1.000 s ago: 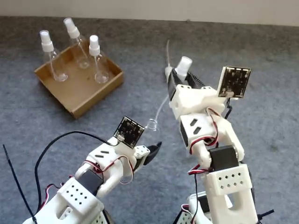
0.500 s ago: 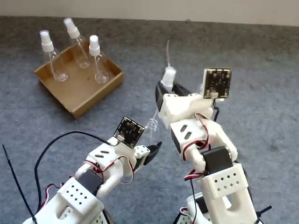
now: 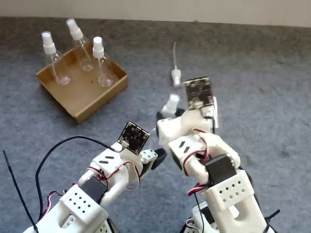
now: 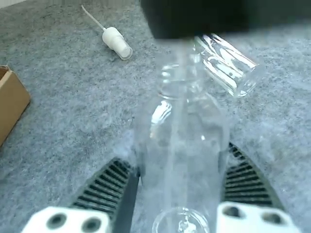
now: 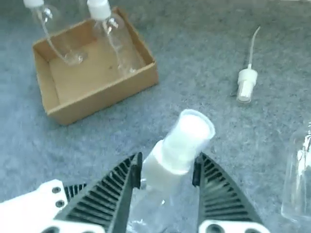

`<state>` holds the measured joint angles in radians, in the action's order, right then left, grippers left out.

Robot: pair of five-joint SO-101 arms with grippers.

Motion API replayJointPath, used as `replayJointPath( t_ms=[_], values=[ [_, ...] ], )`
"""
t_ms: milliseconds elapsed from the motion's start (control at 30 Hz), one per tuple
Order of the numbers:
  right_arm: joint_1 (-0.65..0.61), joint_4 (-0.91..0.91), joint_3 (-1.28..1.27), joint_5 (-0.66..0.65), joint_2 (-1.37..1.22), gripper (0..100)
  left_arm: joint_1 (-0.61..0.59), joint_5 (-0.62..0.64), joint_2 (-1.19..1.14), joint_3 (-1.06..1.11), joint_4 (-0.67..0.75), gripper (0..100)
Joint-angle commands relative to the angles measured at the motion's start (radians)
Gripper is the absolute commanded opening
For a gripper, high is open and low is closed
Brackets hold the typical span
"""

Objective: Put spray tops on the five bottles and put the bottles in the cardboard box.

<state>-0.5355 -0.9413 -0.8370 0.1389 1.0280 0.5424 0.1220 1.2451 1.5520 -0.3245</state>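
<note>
My left gripper (image 4: 180,167) is shut on a clear bottle (image 4: 182,131) held upright, its open neck pointing up. A thin dip tube runs down through that neck from the dark underside of my right gripper just above it. My right gripper (image 5: 167,167) is open around a white spray top (image 5: 177,145). In the high view the right gripper (image 3: 170,114) hangs directly over the left gripper (image 3: 158,155) and hides the bottle. The cardboard box (image 3: 73,99) sits at the far left with three capped bottles (image 3: 102,65) standing in it.
A loose spray top (image 3: 176,75) with its long tube lies on the grey carpet beyond the arms. A second uncapped clear bottle (image 4: 226,65) lies on its side just behind the held one. The box corner (image 4: 9,102) is off to one side.
My right arm has swung in and down toward the left gripper, carrying the spray top. Its tube now runs into the neck of the held bottle. The left arm stayed put.
</note>
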Motion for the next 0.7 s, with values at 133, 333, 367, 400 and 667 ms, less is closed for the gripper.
replayJointPath(
  t_ms=[133, 333, 367, 400, 667],
  values=[
    [-0.019, -0.104, 0.107, -0.100, 0.024, 14.9, -0.002, 0.012, 0.019, -0.012, 0.026, 11],
    [-0.016, -0.168, 0.209, -0.106, 0.024, 14.9, -0.004, 0.012, 0.019, -0.012, 0.026, 11],
    [-0.016, -0.182, 0.226, -0.106, 0.024, 14.9, -0.004, 0.012, 0.019, -0.012, 0.026, 11],
    [-0.016, -0.197, 0.242, -0.106, 0.024, 14.9, -0.004, 0.011, 0.019, -0.012, 0.026, 11],
    [0.099, -0.251, 0.355, -0.106, 0.024, 15.0, -0.061, 0.009, 0.019, -0.022, 0.026, 11]
  ],
)
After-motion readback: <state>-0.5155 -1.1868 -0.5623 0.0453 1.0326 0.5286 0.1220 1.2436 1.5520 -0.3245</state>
